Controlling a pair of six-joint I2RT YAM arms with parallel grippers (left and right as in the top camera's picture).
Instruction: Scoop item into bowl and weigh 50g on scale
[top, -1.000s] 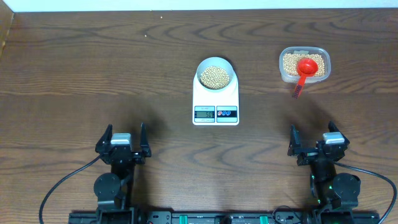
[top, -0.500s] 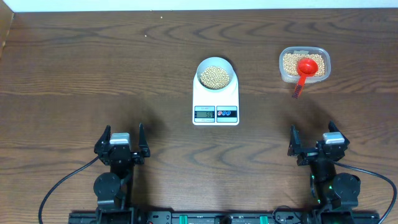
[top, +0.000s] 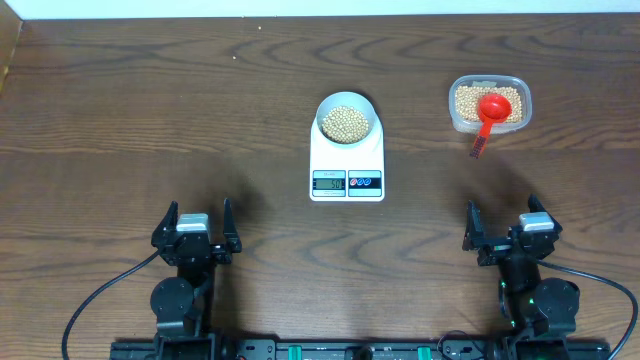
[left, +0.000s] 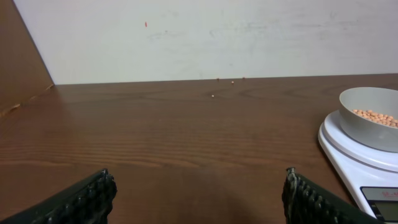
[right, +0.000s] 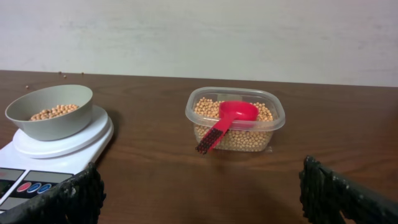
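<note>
Left claw (top: 199, 216): raised above the near edge of the tabletop (top: 150, 120), jaws spread wide, nothing in them, well apart from the work.

Centre: the scale (top: 347, 160) lies flat with its display turned toward the arms, presumably for reading; the digits are too small to make out. The bowl (top: 321, 113) sits on its platform, so the beans (top: 346, 122) in it load the weighing surface directly.

Right: a clear tub (top: 452, 105) of spare beans. The red scoop (top: 492, 106) rests head-in, with its handle over the near rim, easy to grasp.

Right claw (top: 502, 216): wide open, empty, near edge.

Filling looks done or paused.
</note>
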